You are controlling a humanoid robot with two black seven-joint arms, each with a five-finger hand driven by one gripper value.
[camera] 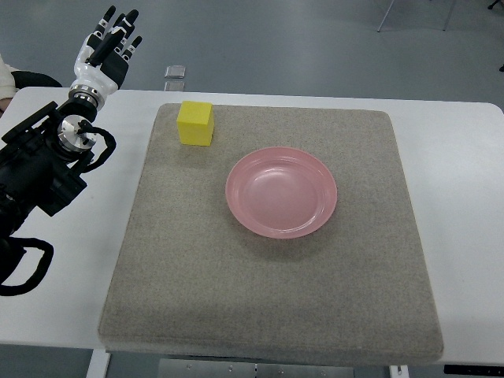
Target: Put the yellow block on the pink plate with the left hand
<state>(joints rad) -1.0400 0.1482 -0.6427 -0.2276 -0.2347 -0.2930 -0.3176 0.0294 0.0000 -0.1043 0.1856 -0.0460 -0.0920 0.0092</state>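
white table (457, 197) | grey mat (268, 299) | grey floor (299, 47) | left hand (109, 49) spread

No readable text, labels, brands, numbers or signs on any surface, nothing legible anywhere in view

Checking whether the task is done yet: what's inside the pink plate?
Nothing: the pink plate shows only its bare inner surface. The yellow block sits apart on the grey mat.
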